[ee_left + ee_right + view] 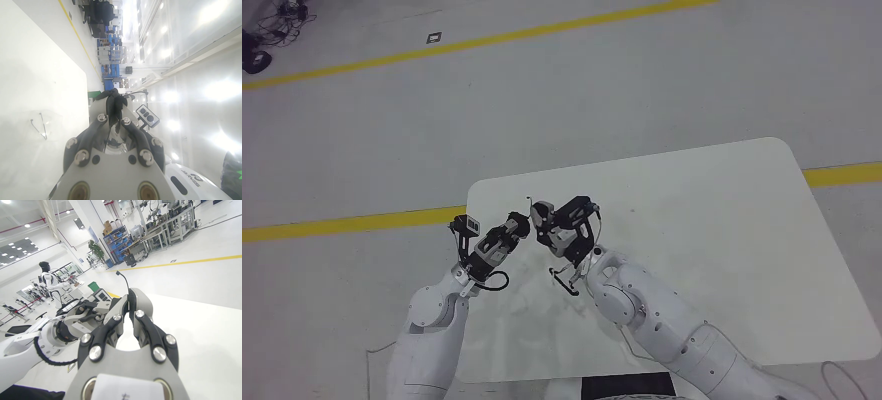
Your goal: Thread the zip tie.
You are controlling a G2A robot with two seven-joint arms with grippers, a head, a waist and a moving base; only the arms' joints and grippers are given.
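A black zip tie rises from between the fingertips of my right gripper, which is shut on its strap; the small head end curves up above the fingers. My left gripper is tip to tip with the right one, pads pressed together on a thin black strand of the zip tie that runs back between its fingers. In the top view the left gripper and the right gripper meet above the table's near-left part, with the zip tie's tip poking up between them.
The white table stretches away to the right. A clear bag with spare black zip ties lies on it just below the grippers, the dark ties showing beside the right forearm. The table's left edge is close to the left arm.
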